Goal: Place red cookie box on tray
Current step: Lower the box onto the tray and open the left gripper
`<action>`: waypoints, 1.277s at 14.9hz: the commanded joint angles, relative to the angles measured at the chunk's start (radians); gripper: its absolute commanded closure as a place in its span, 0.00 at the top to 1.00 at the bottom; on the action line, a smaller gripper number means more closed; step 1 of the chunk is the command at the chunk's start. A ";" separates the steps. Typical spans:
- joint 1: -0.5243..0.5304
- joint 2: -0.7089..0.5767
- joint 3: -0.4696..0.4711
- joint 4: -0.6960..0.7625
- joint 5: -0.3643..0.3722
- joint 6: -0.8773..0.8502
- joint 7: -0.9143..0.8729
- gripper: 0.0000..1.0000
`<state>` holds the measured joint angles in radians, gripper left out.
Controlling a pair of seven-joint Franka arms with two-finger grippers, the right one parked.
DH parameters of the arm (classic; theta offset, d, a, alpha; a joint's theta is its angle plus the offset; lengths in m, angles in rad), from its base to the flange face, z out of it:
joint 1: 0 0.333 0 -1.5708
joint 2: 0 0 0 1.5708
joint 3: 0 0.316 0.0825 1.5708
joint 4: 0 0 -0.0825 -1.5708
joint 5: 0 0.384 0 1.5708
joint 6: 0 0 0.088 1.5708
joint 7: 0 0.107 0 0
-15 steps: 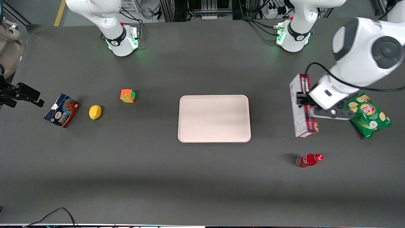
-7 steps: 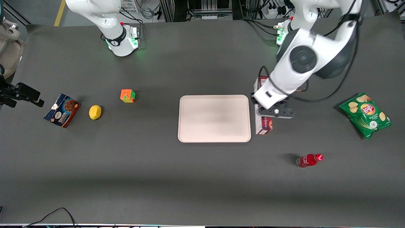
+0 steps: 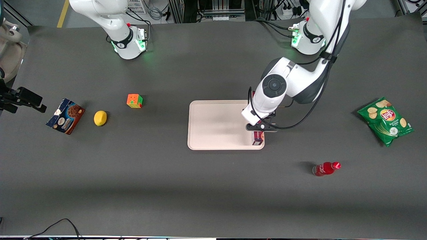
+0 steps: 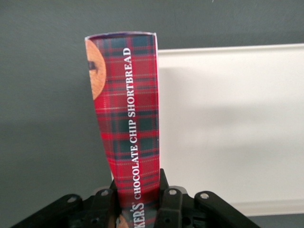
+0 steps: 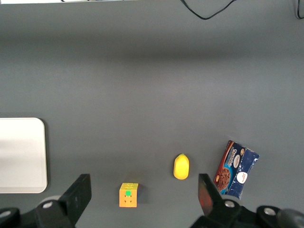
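Gripping the red cookie box (image 4: 126, 118) between the jaws of the left gripper (image 4: 137, 202), fingers (image 4: 170, 204) pressed against the box's two long faces near the middle, so that its tartan length sticks out on both sides of the fingertips. Carrying white lettering, "CHOCOLATE CHIP SHORTBREAD", along the face turned to the wrist camera, and part of a cookie picture at its outer end. Hanging above the tray (image 3: 213, 125) at the short edge toward the working arm's end of the table, with only a bit of the box's far end showing above the gripper and its nearer end (image 3: 257, 137) peeking out below it in the front view, just by the tray's corner closest to the front camera. Impossible to tell whether that end touches the tray or floats clear of it. Showing, in the wrist view, box held above the pale tray's rim (image 4: 228, 50), partly over dark table (image 3: 200, 186).

Lying nearer the front camera than the tray, toward the working arm's end: small red bottle (image 3: 326, 168) on its side. Lying well apart at that same end: green chip bag (image 3: 385, 121). Resting toward the parked arm's end: colour cube (image 3: 134, 100), lemon (image 3: 100, 118), blue-and-brown cookie box (image 3: 65, 115), in a loose row.
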<state>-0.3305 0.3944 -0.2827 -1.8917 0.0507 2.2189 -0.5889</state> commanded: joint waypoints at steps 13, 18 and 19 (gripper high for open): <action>-0.030 0.064 0.028 -0.093 0.017 0.202 -0.103 0.42; -0.030 0.072 0.028 -0.092 0.015 0.220 -0.131 1.00; -0.030 0.067 0.028 -0.089 0.015 0.214 -0.129 1.00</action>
<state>-0.3465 0.4645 -0.2638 -1.9891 0.0520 2.4290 -0.6830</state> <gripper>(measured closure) 0.251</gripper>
